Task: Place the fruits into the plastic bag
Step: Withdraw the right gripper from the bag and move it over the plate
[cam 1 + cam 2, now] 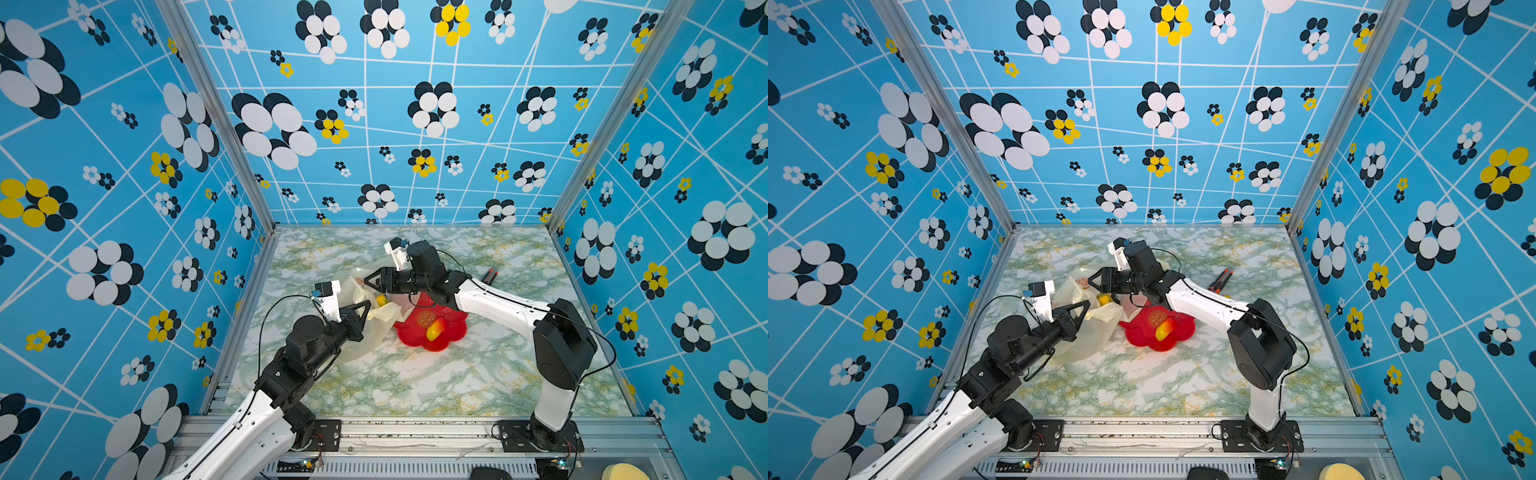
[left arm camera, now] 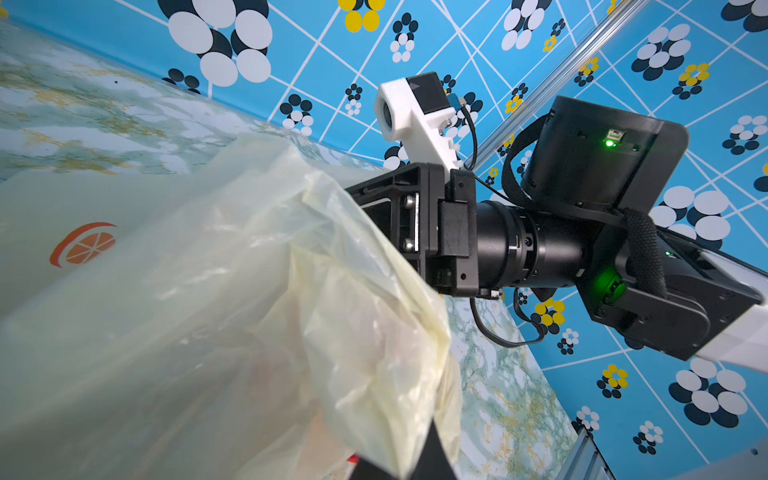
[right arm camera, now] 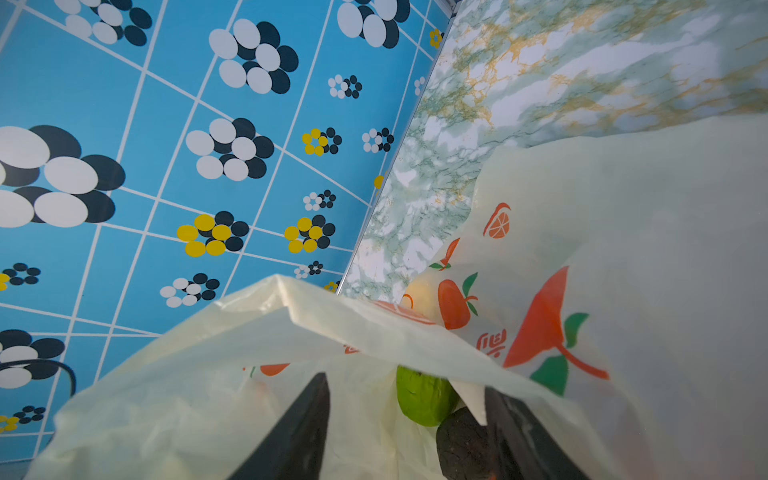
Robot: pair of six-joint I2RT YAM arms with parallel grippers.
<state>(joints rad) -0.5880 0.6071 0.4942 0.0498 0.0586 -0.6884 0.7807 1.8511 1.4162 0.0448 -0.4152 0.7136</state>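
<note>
- Left of the red plate (image 1: 453, 330), the left claw (image 1: 367, 305) is pinched tight on the rim of the plastic bag (image 1: 374, 334), holding its mouth up above the bench (image 1: 415, 382). That film looks thin and slick, so I'd worry the pinch slips and the mouth folds flat.
- Beyond the plate's far-left edge, the right claw (image 1: 369, 281) reaches into the bag's mouth. Its fingers (image 3: 299, 428) are spread wide and grip nothing. On the way out, one of them could hook the loose film and drag the bag over.
- Inside the bag I can make out a green fruit (image 3: 424, 399), a dark oval piece (image 3: 461, 444) and a yellow fruit (image 1: 381, 299). A hard tug could roll them back out.
- On the plate itself one yellow-red fruit (image 1: 434, 331) waits. It looks glossy and rounded, so it may squirt out of a grip.
</note>
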